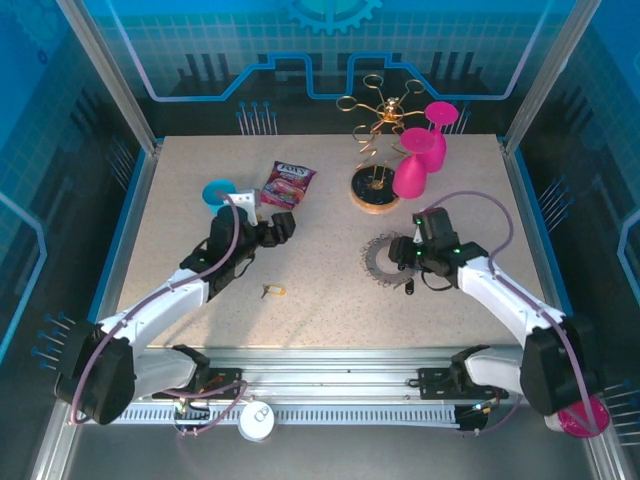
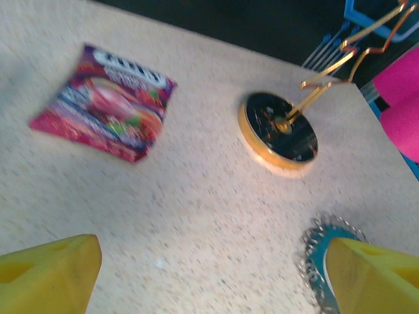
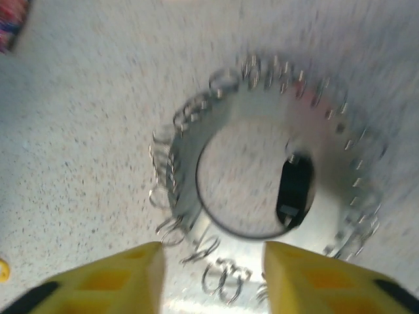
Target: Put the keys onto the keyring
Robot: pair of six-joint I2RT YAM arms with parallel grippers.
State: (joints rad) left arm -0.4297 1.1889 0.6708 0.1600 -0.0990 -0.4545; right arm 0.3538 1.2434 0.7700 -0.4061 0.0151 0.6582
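Observation:
The keyring (image 1: 380,258) is a flat grey metal disc with small wire loops round its rim, lying right of the table's centre. My right gripper (image 1: 402,254) hangs over it. In the right wrist view the yellow fingers (image 3: 111,281) stand apart on either side of the keyring's (image 3: 216,124) near rim, gripper (image 3: 213,252) half open and closing. A black-headed key (image 3: 292,190) lies in the ring's hole. A yellow-headed key (image 1: 275,290) lies alone on the table. My left gripper (image 1: 283,228) is open wide over bare table (image 2: 213,252), with the keyring (image 2: 313,258) beside its right finger.
A red candy bag (image 1: 288,185) and a blue glass (image 1: 218,190) lie at the back left. The gold wire rack on its round base (image 1: 375,190) stands beside pink glasses (image 1: 420,160) at the back right. Blue walls ring the table.

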